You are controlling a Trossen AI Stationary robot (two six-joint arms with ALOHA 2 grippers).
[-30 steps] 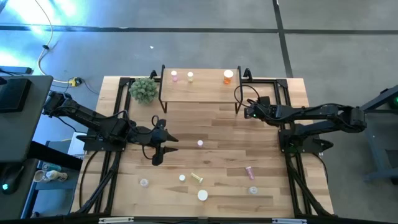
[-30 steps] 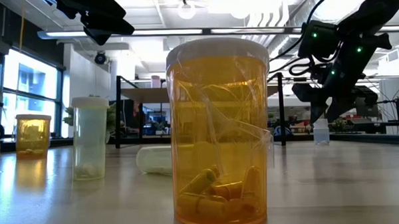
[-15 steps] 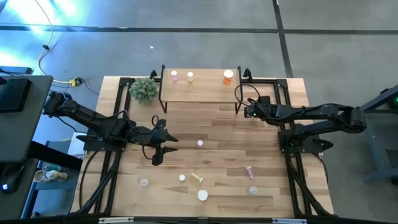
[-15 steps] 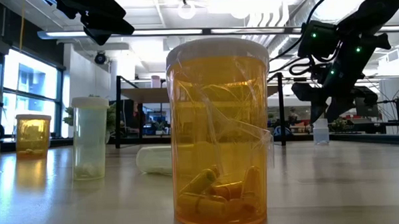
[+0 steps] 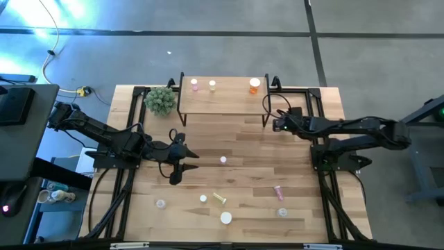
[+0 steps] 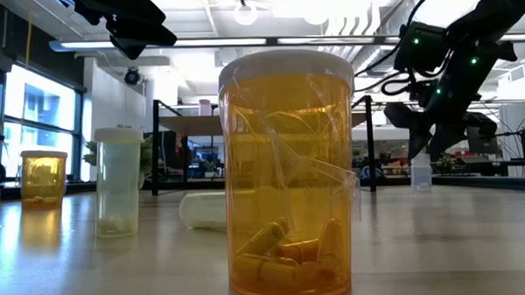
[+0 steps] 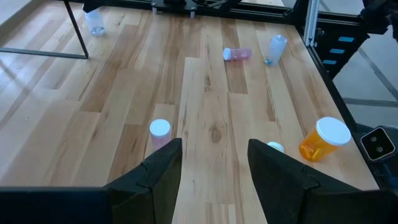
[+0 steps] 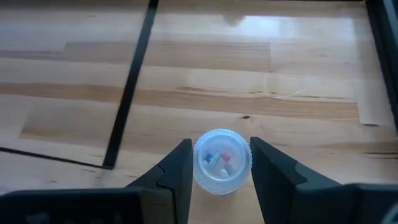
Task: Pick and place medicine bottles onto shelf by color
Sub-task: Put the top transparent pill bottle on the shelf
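The light-wood shelf [image 5: 222, 97] stands at the table's far edge with a pink [image 5: 194, 85], a yellow [image 5: 212, 85] and an orange bottle [image 5: 254, 85] on top. My right gripper [image 5: 276, 126] is beside the shelf's right leg, shut on a clear bottle [image 8: 222, 158], which also shows in the low view [image 6: 420, 172]. My left gripper [image 5: 182, 158] is open and empty over the table's left middle; a pink bottle [image 7: 160, 130] stands just ahead of it. Several more bottles stand or lie near the table's front. My right gripper holds the clear bottle between its two fingers, one on each side of its round ridged top [image 8: 202, 163]. The fingers come from above, pointing down. The bottle stands upright below them; whether its base is off the table, I cannot tell.
A small green plant [image 5: 160, 100] sits left of the shelf. The shelf's thin black leg [image 8: 129, 87] runs close by my right gripper. Near the front: an orange bottle [image 5: 226, 217], a lying yellow one [image 5: 220, 198], a lying pink one [image 5: 278, 192], clear ones [image 5: 282, 212].
My right gripper has gone up a little in the low view.
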